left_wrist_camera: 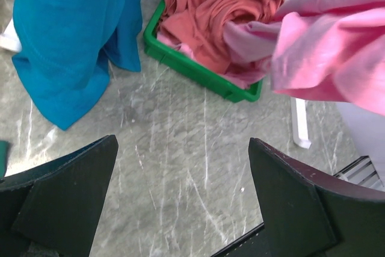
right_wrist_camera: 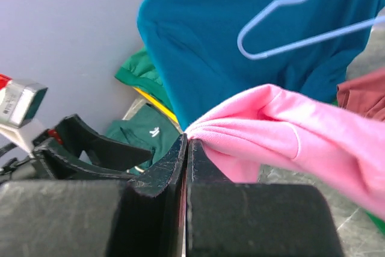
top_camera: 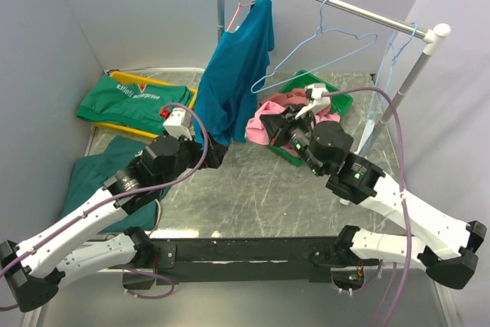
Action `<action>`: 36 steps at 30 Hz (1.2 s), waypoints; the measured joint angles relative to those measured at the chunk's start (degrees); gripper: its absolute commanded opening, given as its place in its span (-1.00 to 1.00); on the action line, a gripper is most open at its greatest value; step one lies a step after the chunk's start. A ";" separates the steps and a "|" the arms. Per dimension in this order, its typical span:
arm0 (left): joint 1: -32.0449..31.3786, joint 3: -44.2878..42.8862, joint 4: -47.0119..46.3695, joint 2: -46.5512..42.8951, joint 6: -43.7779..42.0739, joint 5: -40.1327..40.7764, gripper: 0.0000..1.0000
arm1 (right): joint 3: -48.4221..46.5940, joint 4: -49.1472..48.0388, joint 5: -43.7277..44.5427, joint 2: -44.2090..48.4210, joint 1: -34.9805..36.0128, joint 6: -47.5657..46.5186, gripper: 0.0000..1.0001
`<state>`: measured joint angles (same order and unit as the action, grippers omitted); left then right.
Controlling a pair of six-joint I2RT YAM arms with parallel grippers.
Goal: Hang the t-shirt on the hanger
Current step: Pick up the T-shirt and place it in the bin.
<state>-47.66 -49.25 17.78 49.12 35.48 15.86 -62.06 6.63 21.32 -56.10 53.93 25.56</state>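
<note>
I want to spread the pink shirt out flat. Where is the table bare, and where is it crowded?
Bare: the middle of the table, bordered by the left arm, the right arm, the hanging teal shirt and the green bin. Crowded: the left side, under green garments, and the back right, with the bin and rack post.

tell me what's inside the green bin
A bunched rose-red garment fills the green bin, with the pink t-shirt trailing out of it. Anything beneath them is covered.
</note>
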 measured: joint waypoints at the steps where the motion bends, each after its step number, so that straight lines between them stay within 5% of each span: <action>1: 0.00 -0.39 -0.02 0.13 -0.17 0.04 0.93 | -1.20 0.81 0.02 -0.09 0.09 -0.28 -1.00; 18: 0.00 -2.25 -1.66 1.38 -1.25 0.02 0.93 | -28.20 4.11 9.51 -8.52 -0.70 -14.10 -1.00; 36: 0.00 -2.25 -1.70 1.38 -1.86 -0.59 0.93 | -57.27 4.13 9.66 -19.96 -8.31 -22.32 -1.00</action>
<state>-47.66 -51.51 16.08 50.50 33.63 15.27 -119.33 10.76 30.98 -76.05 45.63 3.25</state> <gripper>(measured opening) 0.966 0.010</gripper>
